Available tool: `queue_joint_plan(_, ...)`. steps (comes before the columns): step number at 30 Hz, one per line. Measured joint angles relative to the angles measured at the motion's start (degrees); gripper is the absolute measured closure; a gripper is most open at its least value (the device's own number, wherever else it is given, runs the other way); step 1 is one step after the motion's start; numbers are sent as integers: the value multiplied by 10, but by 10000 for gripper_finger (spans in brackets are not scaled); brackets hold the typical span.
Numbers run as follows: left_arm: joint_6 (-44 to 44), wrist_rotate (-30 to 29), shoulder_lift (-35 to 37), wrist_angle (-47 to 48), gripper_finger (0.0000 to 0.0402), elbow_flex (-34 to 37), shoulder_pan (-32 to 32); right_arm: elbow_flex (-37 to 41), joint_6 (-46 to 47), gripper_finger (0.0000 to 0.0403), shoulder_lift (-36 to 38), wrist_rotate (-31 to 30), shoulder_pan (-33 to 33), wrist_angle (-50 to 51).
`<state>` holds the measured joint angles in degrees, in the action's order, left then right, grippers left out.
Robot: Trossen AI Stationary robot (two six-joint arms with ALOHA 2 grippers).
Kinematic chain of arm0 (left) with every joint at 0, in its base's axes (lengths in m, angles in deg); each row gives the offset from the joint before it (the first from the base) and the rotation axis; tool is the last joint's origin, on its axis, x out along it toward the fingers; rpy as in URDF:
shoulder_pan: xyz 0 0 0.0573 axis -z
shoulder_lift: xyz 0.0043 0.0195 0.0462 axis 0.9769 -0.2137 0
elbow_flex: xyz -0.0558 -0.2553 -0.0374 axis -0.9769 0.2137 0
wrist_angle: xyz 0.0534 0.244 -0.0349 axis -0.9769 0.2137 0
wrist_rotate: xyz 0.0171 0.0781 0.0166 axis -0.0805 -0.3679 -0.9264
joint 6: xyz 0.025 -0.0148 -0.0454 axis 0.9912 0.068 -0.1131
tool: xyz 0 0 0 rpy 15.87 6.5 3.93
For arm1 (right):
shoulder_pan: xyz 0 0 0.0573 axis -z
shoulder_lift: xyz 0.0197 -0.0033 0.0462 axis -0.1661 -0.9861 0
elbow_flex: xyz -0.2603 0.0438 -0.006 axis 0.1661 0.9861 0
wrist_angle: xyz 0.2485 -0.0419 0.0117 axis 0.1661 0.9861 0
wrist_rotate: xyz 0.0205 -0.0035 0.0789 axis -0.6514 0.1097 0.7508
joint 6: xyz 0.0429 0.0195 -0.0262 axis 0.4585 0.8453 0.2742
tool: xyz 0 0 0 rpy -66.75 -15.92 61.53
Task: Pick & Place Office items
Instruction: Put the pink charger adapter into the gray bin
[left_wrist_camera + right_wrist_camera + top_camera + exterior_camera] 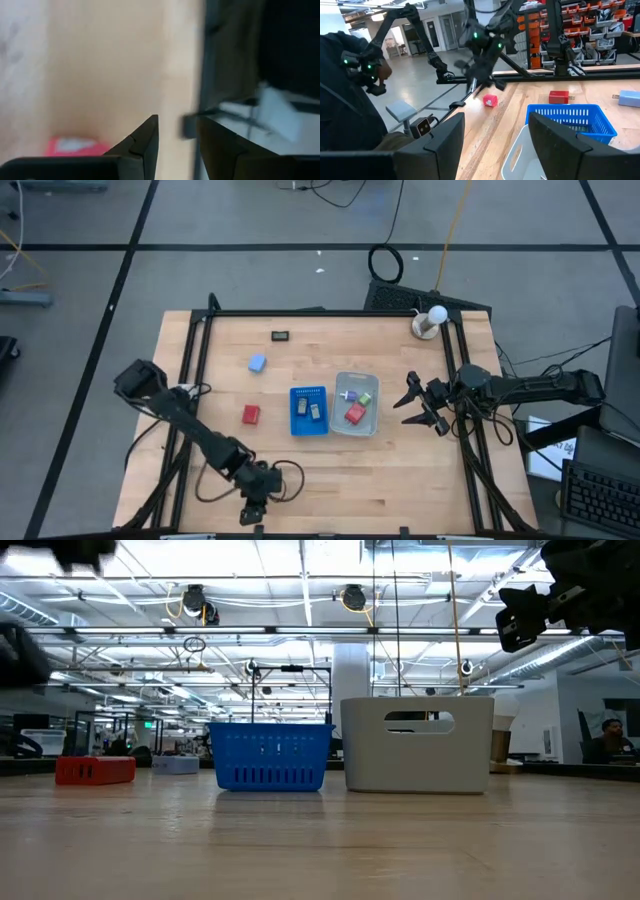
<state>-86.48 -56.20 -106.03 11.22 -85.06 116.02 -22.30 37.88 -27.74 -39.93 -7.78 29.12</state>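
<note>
Red block (251, 414), pale blue block (257, 363), black rectangle (281, 335) loose; perhaps 5 pieces in trays.

A red item (75, 146) is showing only as a blur behind the left claw (177, 145); the small pieces inside the blue tray (308, 411) are staying too tiny to identify.

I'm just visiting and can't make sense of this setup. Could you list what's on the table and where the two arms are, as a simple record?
Table: wooden top
Blue basket: centre, holds two small pieces
Clear tray: touching the basket's right side, holds red, green and pale pieces
Red block: loose, left of the basket
Pale blue block: loose, farther back
Black flat piece: near the back edge
Left gripper: at the front edge, nothing seen held
Right gripper: open, empty, right of the tray
</note>
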Motion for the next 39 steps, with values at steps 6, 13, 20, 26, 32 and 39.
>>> queue_joint_plan(6,15,20,-44,101,275,-1,4,0,0,190,0,0,0,0)
queue_joint_plan(13,58,2,-39,197,275,-3,-1,0,0,190,0,0,0,0)
queue_joint_plan(20,23,-14,13,254,275,-1,-15,0,0,190,0,0,0,0)
queue_joint_plan(26,9,-90,73,191,275,-13,-45,0,0,190,-1,0,0,0)
queue_joint_plan(32,124,-106,98,84,275,-14,-69,0,0,190,-2,0,0,0)
queue_joint_plan(39,107,-109,98,20,275,-14,-97,0,0,190,-5,0,0,1)
